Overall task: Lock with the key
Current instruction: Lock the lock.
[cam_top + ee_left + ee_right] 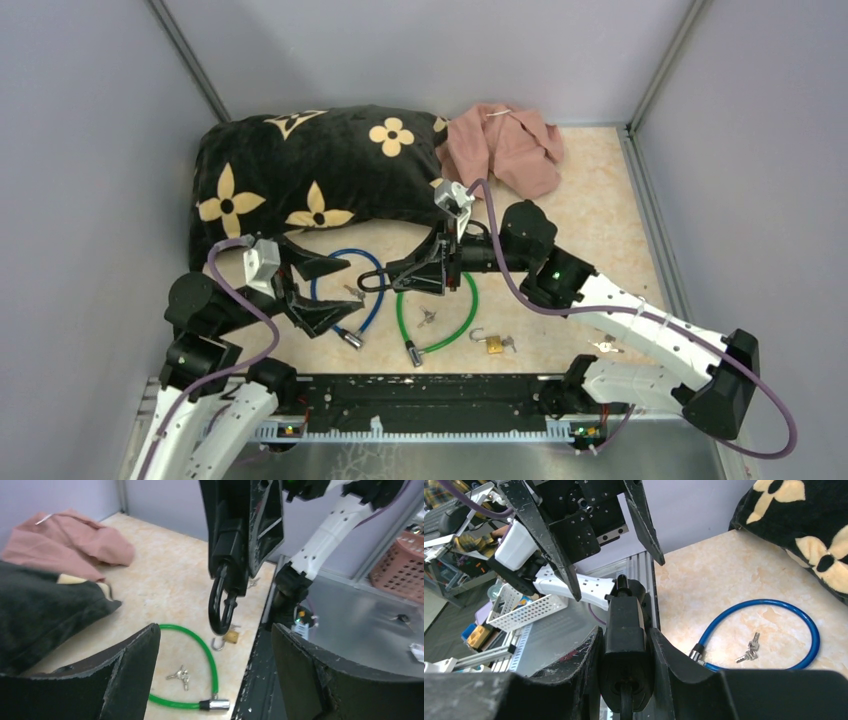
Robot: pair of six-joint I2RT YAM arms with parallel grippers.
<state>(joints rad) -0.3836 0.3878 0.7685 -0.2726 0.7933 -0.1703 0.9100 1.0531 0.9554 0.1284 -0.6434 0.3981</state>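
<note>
The black lock is clamped between the two fingers of the right gripper, which press on either side of its body. It hangs above the table, its curved loop pointing away from the right arm. Whether a key sits in it I cannot tell.

Facing that loop from the other side is the left gripper, its jaws standing wide apart and holding nothing. In its wrist view the loop of the black lock hangs in the gap ahead of its fingers.

Just under the black lock, on the left arm's side, a blue cable lock lies curled on the table with a small bunch of keys inside its ring. Under the black lock towards the right arm lies a green cable lock, also with keys inside it. Beyond the green one, further from the black lock and near the table's front edge, sits a brass padlock.

Behind the black lock, at the far side of the table, lie a black flowered pillow and, touching it, a crumpled pink cloth.
</note>
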